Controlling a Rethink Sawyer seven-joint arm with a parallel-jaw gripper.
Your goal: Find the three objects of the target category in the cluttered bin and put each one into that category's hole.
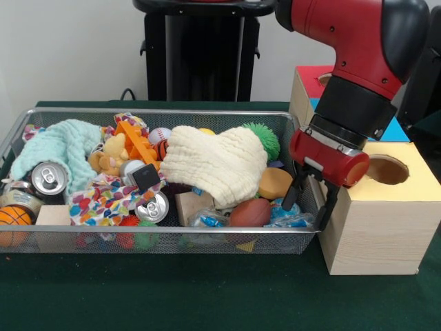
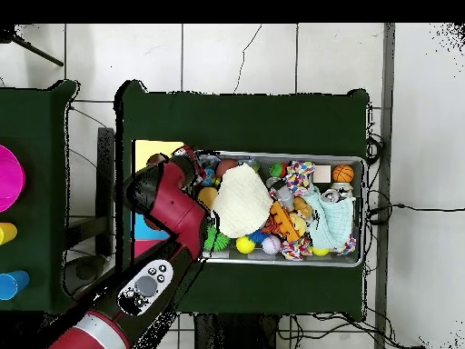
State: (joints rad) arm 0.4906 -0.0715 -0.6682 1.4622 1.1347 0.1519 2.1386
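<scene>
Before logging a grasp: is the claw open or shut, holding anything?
Open and empty: the claw hangs at the bin's end, fingers apart, nothing between them.

Bright, even indoor light, soft shadows on the green cloth, both views fairly sharp.

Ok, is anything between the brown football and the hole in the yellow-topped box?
Yes. The gripper hangs open and empty at the bin's right wall, directly between the football and the hole. A blue packet also lies beside the football on that side. The hole itself looks unblocked.
</scene>
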